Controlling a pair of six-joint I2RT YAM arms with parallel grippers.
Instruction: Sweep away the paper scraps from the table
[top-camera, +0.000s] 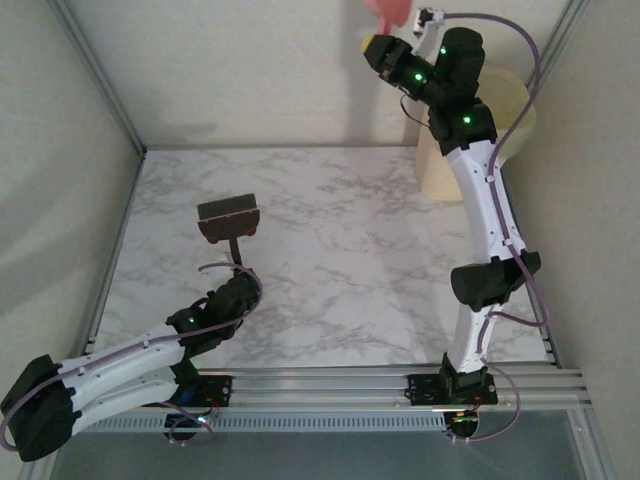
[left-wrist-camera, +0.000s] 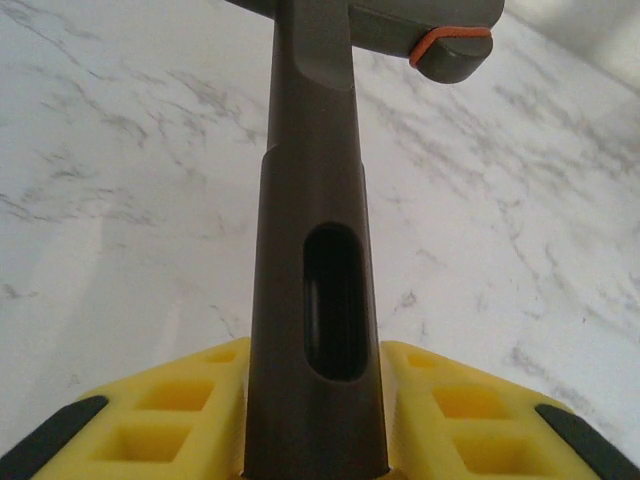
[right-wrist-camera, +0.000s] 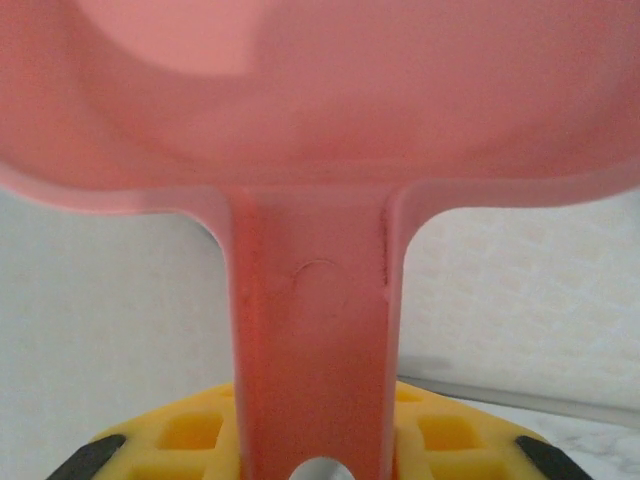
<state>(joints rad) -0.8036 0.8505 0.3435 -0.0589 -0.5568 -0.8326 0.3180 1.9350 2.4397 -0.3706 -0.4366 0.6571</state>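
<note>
The left jaws grip the brush (top-camera: 229, 219) over the tabletop (top-camera: 340, 260), well left of the bin (top-camera: 440, 170); the right jaws grip the dustpan (right-wrist-camera: 320, 100), raised near the bin.

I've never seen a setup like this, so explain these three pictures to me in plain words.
These are two robot arms bolted at the near edge of a marble-patterned table. The wide picture looks down from above and behind them; the other two come from a camera on each wrist, its yellow fingers at the bottom. The left gripper is closed on the handle of a dark brown brush, its head low over the tabletop. The right gripper is closed on a pink dustpan by its handle, held high at the back, near a cream-coloured container.
</note>
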